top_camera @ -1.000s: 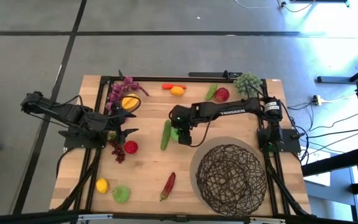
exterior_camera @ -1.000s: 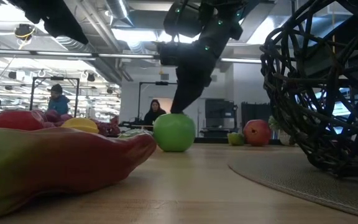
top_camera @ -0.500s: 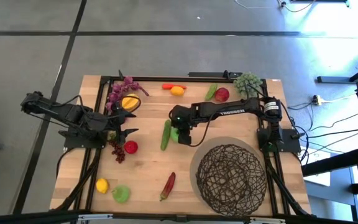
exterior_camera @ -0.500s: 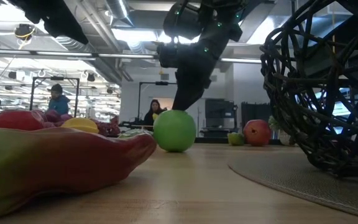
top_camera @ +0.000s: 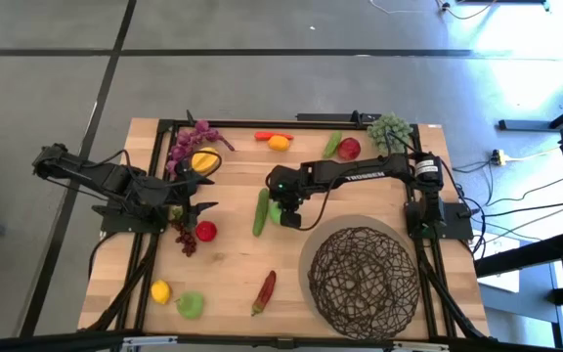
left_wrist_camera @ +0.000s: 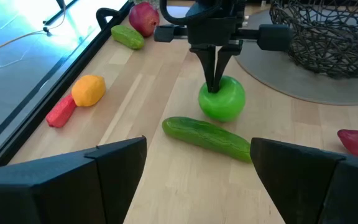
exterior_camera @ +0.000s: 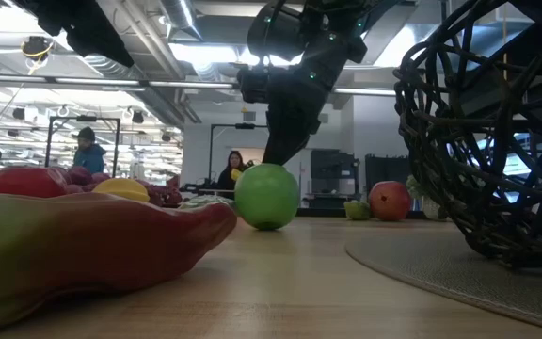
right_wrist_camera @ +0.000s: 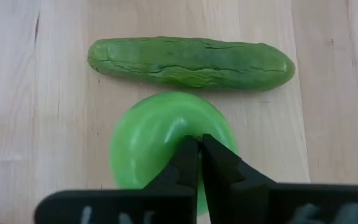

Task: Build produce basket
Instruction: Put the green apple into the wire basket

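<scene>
Wooden table (top_camera: 223,274) beneath bright ceiling lights (exterior_camera: 196,52)

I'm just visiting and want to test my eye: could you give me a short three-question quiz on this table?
1. True or false: the basket already holds fruit.
2. What lies right beside the green apple under the right pincer? A) carrot B) cucumber C) lemon
3. Fill in: the right pincer's fingers are pressed ____ at the apple's top, while the left pincer waits open near the grapes.

Key: 1 false, it shows only bare mesh. 2 B. 3 together; they seem to pinch the stem, though the stem itself is hidden.
</scene>
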`<move>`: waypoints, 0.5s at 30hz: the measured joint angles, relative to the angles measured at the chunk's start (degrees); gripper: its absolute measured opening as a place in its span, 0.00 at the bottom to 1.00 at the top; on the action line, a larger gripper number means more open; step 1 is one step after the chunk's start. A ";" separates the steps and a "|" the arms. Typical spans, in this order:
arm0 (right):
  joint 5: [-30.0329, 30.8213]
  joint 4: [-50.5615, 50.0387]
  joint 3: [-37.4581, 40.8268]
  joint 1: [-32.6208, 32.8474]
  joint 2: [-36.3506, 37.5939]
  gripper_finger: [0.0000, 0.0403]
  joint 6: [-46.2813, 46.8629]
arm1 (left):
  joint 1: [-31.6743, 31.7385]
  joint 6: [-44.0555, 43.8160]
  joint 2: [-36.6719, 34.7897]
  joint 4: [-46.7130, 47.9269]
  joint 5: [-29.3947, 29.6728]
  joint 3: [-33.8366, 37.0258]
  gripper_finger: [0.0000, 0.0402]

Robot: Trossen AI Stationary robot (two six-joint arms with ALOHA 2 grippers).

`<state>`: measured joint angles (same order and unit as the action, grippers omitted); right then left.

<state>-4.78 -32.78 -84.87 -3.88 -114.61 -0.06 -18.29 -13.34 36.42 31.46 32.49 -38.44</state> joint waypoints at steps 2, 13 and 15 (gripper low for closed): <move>0.43 -1.65 -0.85 -0.02 -0.05 0.01 -0.01 | 0.01 0.00 0.00 0.00 0.00 0.00 0.70; 2.14 -16.32 -11.23 -0.07 -0.26 0.00 -0.02 | 0.02 0.03 0.00 -1.07 0.00 0.00 0.70; 2.14 -17.91 -14.29 -0.07 -0.19 0.00 0.17 | 0.03 0.04 0.02 -1.09 0.00 0.00 0.70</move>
<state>-2.63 -50.69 -99.16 -3.95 -114.79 0.12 -18.26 -13.30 36.44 30.37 32.49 -38.44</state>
